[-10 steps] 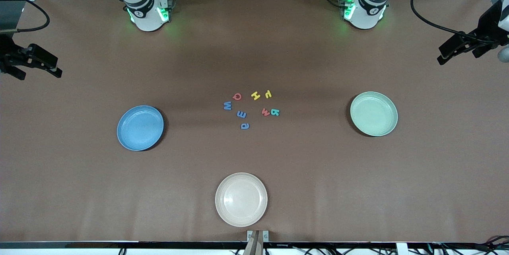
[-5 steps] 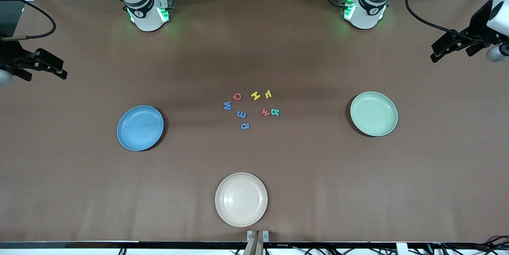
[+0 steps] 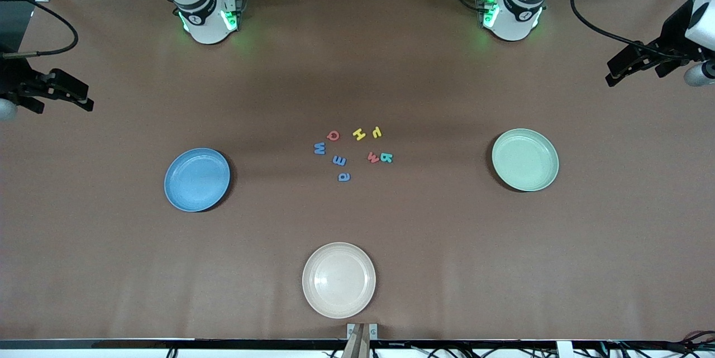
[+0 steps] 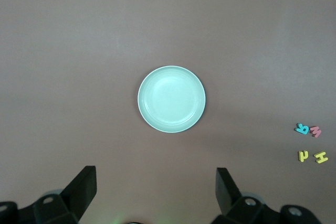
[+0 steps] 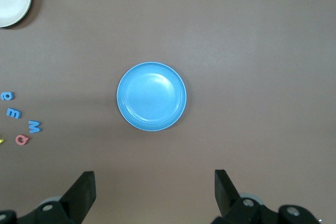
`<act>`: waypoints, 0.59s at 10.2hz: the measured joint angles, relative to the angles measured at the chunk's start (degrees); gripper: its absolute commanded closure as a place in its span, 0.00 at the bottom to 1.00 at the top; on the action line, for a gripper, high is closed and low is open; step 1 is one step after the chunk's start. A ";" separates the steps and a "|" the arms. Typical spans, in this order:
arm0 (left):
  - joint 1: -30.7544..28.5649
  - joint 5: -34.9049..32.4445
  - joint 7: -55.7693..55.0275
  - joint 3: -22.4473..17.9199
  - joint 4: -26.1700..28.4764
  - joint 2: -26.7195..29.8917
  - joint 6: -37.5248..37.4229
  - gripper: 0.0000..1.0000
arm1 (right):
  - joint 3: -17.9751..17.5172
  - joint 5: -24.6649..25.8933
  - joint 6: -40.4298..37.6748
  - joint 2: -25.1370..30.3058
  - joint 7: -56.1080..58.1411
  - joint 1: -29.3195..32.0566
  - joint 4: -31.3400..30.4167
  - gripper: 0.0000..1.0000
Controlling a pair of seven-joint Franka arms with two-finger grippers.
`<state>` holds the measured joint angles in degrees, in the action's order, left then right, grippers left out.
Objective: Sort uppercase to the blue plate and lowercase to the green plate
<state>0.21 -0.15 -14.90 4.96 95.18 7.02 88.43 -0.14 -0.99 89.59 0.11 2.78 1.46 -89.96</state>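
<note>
Eight foam letters lie in a loose ring mid-table. The uppercase are red Q, blue W, yellow H and teal B. The lowercase are red w, blue m, blue a and a hooked yellow letter. The blue plate sits bare toward the right arm's end, the green plate bare toward the left arm's end. My left gripper hangs open high over its table end, looking down on the green plate. My right gripper hangs open over the blue plate's end.
A beige plate rests near the table's front edge, nearer the camera than the letters. Both arm bases stand along the table's robot edge. Brown table surface lies bare between the letters and each plate.
Both grippers shifted slightly inward over their table ends a second ago and the left one is still moving. The letters and plates have not moved.
</note>
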 measured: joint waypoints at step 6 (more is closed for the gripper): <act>1.48 6.53 -14.56 4.45 9.22 -1.90 9.31 0.00 | -0.02 0.00 0.03 -0.35 0.00 -0.10 -0.70 0.00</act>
<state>1.69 6.38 -29.46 9.41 104.40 5.13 97.74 -0.16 -0.99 89.62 -0.24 2.78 1.37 -90.66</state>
